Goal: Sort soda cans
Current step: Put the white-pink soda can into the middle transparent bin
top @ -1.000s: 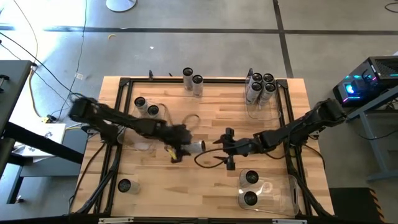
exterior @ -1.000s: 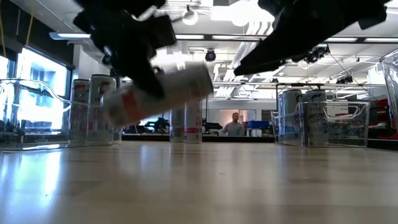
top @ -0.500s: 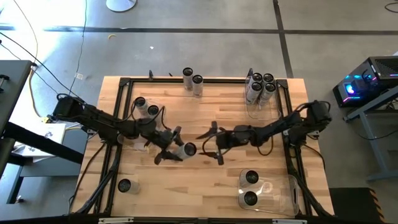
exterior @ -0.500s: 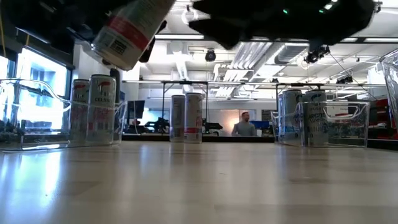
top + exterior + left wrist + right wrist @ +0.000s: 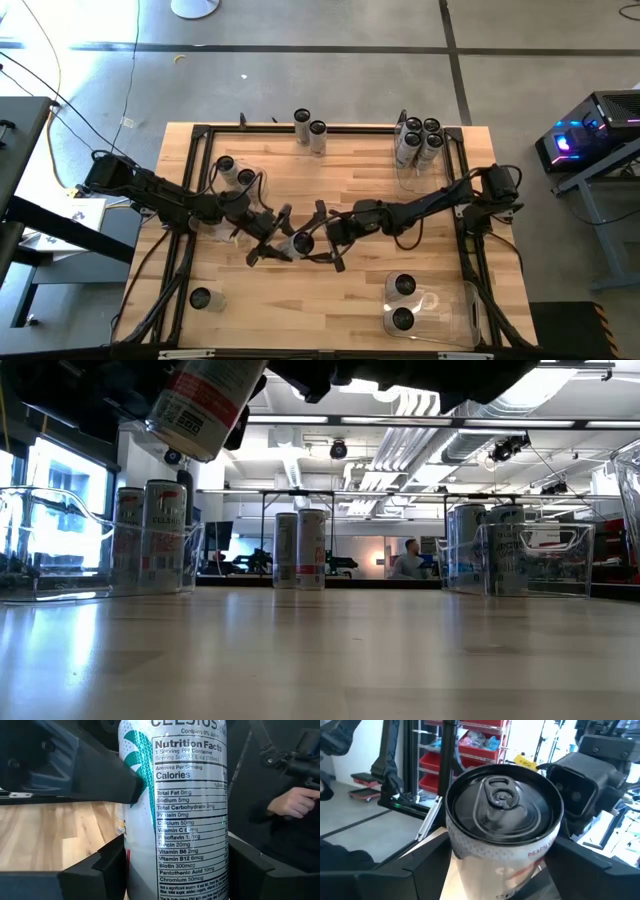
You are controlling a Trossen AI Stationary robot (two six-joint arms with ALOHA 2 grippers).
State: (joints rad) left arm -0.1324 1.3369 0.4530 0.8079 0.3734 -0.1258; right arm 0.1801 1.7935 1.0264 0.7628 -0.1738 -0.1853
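Soda can (image 5: 303,241) aloft mid-table between both tools; table edges distant.

Count, referenced to the light wooden table (image 5: 340,180):

- Slim silver soda cans with dark round tops (image 5: 309,131): twelve visible.
- Clear plastic square bins (image 5: 440,305): three.
- Dark robot arms over the table (image 5: 430,207): two.

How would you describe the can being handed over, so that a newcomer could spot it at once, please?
Look to the middle of the wooden table, where the two arms meet. The can is there, held in the air by the left end effector. Every other can stands on the table or in a clear bin.
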